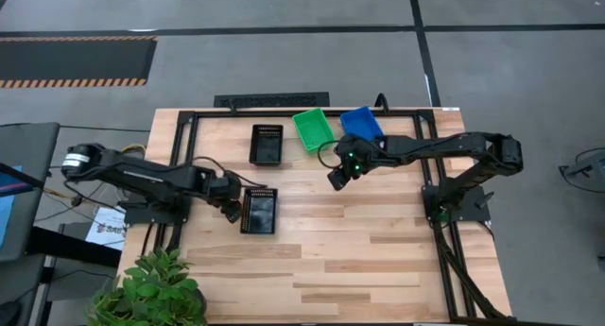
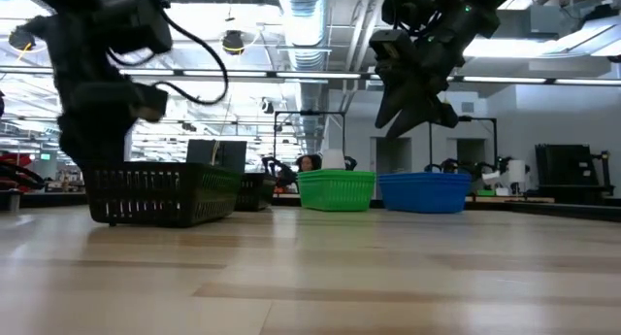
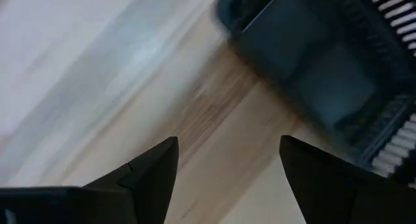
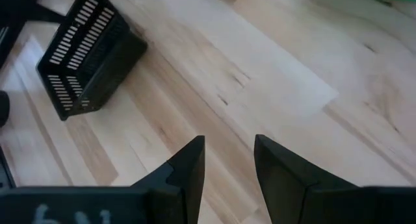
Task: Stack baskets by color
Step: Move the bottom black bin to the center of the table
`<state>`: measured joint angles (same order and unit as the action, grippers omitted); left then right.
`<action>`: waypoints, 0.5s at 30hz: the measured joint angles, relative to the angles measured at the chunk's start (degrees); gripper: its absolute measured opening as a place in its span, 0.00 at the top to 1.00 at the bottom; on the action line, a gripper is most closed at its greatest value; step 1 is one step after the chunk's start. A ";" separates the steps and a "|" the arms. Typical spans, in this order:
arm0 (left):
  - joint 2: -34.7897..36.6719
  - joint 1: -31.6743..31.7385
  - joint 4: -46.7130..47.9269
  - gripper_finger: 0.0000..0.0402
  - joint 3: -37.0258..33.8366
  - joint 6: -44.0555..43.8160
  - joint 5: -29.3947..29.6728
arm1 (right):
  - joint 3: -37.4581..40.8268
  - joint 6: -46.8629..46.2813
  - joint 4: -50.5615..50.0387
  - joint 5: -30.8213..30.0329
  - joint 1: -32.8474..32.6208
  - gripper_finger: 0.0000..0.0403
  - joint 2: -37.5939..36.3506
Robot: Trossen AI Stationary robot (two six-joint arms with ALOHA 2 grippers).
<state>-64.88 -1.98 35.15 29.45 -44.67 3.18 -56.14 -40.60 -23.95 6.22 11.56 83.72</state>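
Two black baskets rest on their bottoms on the wooden table: one at centre left (image 1: 259, 211) (image 2: 160, 194) and one farther back (image 1: 267, 144). A green basket (image 1: 312, 129) (image 2: 337, 189) and a blue basket (image 1: 362, 124) (image 2: 424, 191) stand side by side at the far edge. My left gripper (image 1: 232, 208) (image 3: 227, 178) is open, points steeply down over bare wood just left of the nearer black basket (image 3: 325, 74), and holds nothing. My right gripper (image 1: 336, 180) (image 4: 229, 169) hangs open and empty above the table's middle, in front of the green and blue baskets.
A black metal frame (image 1: 189, 118) runs along the table's far and side edges. A potted plant (image 1: 156, 288) stands at the near left corner. Bare wood (image 1: 359, 260) fills the table's near half.
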 joint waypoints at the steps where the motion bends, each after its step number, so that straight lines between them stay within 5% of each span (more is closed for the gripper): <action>1: -1.93 0.07 -2.60 0.36 -0.27 0.03 -0.36 | 0.00 0.00 -0.11 0.00 0.02 0.62 0.02; 7: -14.04 2.92 -19.51 0.36 1.59 1.21 -4.83 | 0.00 0.06 -0.61 0.04 0.02 0.62 0.00; 15: -29.96 10.50 -34.60 0.36 14.81 10.07 -11.80 | 0.00 -3.12 -3.94 1.44 -0.40 0.62 0.00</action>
<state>-94.84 8.53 0.55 44.26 -34.60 -8.61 -56.14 -43.72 -27.89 7.66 11.16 83.72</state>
